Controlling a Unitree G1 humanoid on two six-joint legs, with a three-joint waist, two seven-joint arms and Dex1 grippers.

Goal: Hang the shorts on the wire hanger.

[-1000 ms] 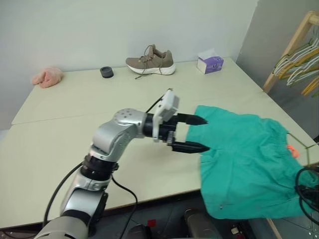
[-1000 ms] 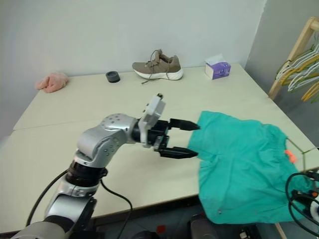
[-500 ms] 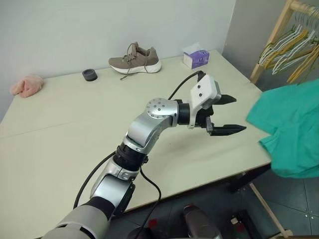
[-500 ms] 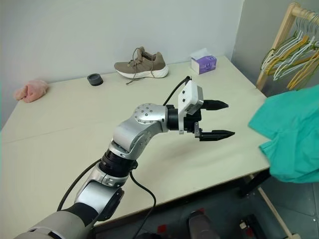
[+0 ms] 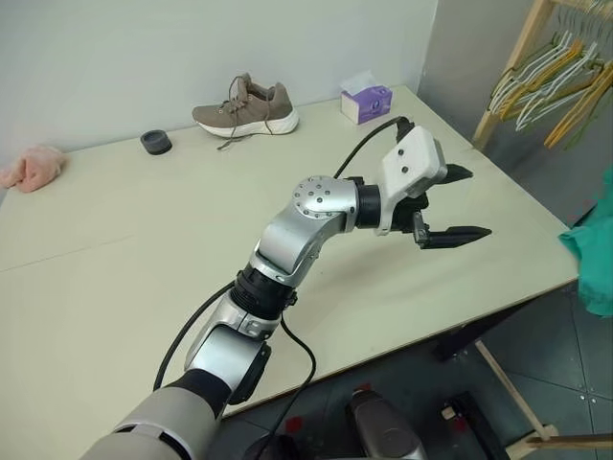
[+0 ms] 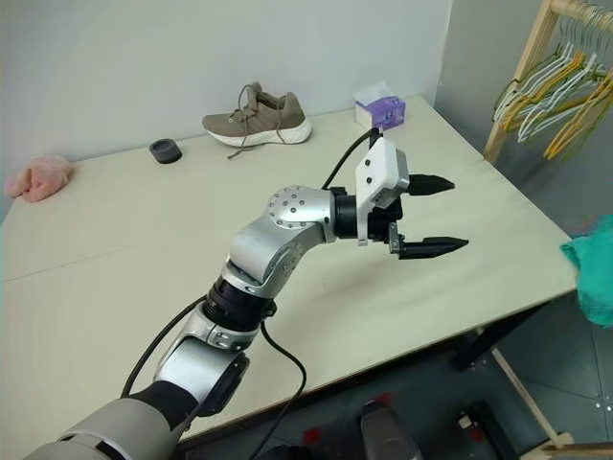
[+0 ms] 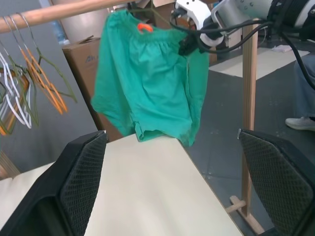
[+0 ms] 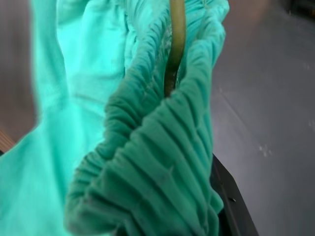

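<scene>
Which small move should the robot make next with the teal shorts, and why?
Probably bring the open left gripper across to the hanging teal-green fabric shorts. The right gripper is shut on their gathered waistband, with the thin olive-green wire hanger running through the bunched cloth, and they hang off the table edge. A second hold could spread the waistband along the wire.

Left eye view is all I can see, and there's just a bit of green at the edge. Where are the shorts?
Observer: The shorts hang in the air past the table, held at the waistband by the right gripper.
Operator: Is the hanger in them?
Observer: Yes, the wire hanger runs between the waistband's gathered folds.
Operator: Any tag?
Observer: A small orange tag sits at the waistband's top.
</scene>
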